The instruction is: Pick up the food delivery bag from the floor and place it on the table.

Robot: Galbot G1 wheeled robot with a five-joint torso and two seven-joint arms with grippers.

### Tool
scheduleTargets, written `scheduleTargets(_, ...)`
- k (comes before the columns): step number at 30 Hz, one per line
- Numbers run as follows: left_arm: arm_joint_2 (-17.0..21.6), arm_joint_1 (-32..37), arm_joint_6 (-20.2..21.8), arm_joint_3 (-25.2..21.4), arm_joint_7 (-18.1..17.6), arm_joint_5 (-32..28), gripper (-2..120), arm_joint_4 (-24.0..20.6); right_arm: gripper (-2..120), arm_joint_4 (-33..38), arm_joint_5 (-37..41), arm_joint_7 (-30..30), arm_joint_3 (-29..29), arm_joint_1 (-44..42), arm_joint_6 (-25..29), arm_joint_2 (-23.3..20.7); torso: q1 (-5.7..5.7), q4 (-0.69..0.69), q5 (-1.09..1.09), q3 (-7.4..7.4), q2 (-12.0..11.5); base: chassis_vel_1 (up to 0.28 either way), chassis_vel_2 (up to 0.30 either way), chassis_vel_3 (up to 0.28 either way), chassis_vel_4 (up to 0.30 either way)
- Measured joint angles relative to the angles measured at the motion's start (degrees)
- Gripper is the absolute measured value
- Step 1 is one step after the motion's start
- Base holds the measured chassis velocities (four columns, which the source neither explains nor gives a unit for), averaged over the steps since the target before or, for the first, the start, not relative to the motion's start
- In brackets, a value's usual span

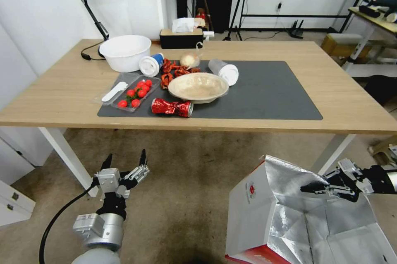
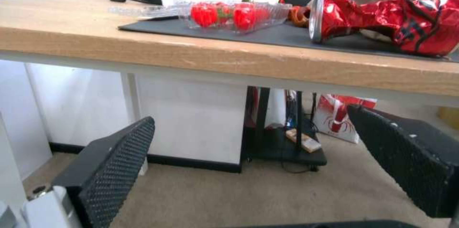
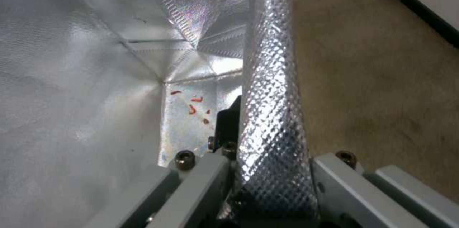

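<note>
The bag (image 1: 264,214) sits at the lower right of the head view, open at the top, its white side with the small red logo facing left and a red band along the bottom. Its foil lining shows crumpled and shiny inside. It is over the floor (image 1: 186,181), just in front of the table (image 1: 62,98); whether its base touches the floor I cannot tell, since it runs off the bottom edge.

The right gripper (image 1: 316,188) reaches in from the right edge and has its fingers pinched on the bag's far top rim. In the right wrist view that foil wall (image 3: 270,113) stands squeezed between the two grey jaw plates, one dark finger (image 3: 229,120) inside the bag, the carpet on the outer side. So the claw is nearly closed, with only the bag's wall in it.

The left gripper (image 1: 125,159) is at the lower left of the head view, below the table's front edge, pointing up with its two black fingers spread wide and nothing between them. The left wrist view shows both ribbed pads (image 2: 114,163) far apart, looking under the tabletop.

On the table lies a dark mat (image 1: 269,94) with a beige bowl (image 1: 198,87), a crushed red can (image 1: 172,107), a clear tray of tomatoes (image 1: 134,94), two tipped cups (image 1: 151,64) and a white bowl (image 1: 125,52) just off its upper left corner.
</note>
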Motion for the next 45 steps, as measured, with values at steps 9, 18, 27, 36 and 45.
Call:
scheduleTargets(9,0.1,0.0,0.0,0.0,0.0,0.0,100,-0.1,0,0.0,0.0,0.0,0.3,-0.4,0.0,-0.1,1.02,0.0,0.0,1.39,2.4,0.0,0.0,0.0,0.0)
scheduleTargets(18,0.4,0.0,0.1,-0.1,0.0,-0.2,100,-0.3,0,0.0,0.0,0.0,0.2,-0.3,0.0,0.0,2.04,0.0,0.0,2.76,4.8,0.0,0.0,0.0,0.0)
scheduleTargets(27,0.5,-0.1,0.2,0.0,0.0,-0.3,100,-0.3,0,-0.1,-0.1,0.0,0.1,-0.3,0.0,0.1,3.0,0.0,0.0,4.03,7.1,0.0,0.0,0.0,0.0)
scheduleTargets(36,0.6,-0.2,0.3,-0.2,0.0,-0.6,100,-0.4,0,-0.3,-0.2,0.0,0.2,-0.3,0.2,0.1,4.02,-0.01,0.0,5.43,9.4,0.0,0.0,0.0,0.0)
scheduleTargets(45,0.7,-0.1,0.4,-0.2,-0.1,-0.7,100,-0.7,0,-0.1,-0.2,0.0,0.6,-0.9,0.3,0.2,5.26,0.0,0.0,7.03,12.3,0.0,0.0,0.0,0.0)
